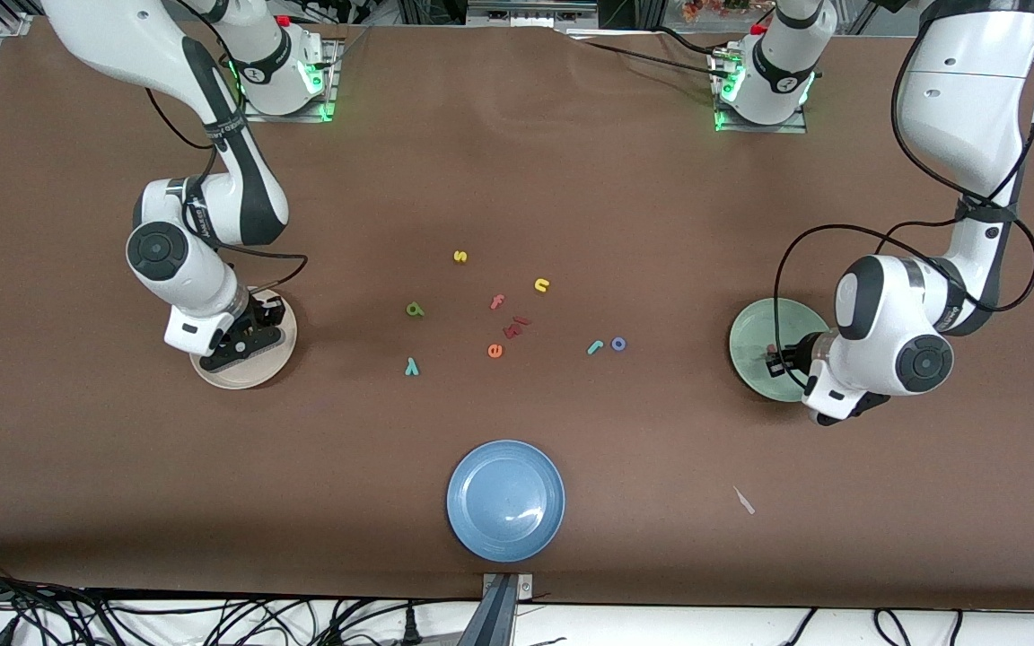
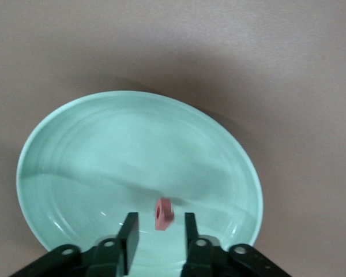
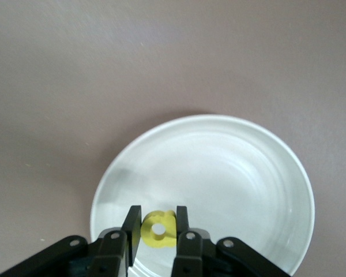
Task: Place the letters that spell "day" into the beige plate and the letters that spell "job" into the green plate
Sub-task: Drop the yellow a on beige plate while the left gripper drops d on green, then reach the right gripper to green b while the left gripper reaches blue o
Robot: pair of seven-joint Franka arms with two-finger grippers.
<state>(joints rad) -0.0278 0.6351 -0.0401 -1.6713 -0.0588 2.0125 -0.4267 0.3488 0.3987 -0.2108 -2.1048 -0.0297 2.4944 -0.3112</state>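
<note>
On the brown table little is done — the left gripper (image 2: pixel 158 231), fingers parted, has the salmon b (image 2: pixel 163 214) loose between them over the green plate (image 2: pixel 75 150); the right gripper (image 3: pixel 158 229) pinches the yellow d (image 3: pixel 159 229) above the beige plate (image 3: pixel 230 173); a, y, j, o lie well apart from both.

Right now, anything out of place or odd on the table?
One stray: a small pale scrap lies on the bare table, nearer the front camera than the green plate, toward the left arm's end. It is not one of the letters. The blue plate is empty; no damage or spills.
</note>
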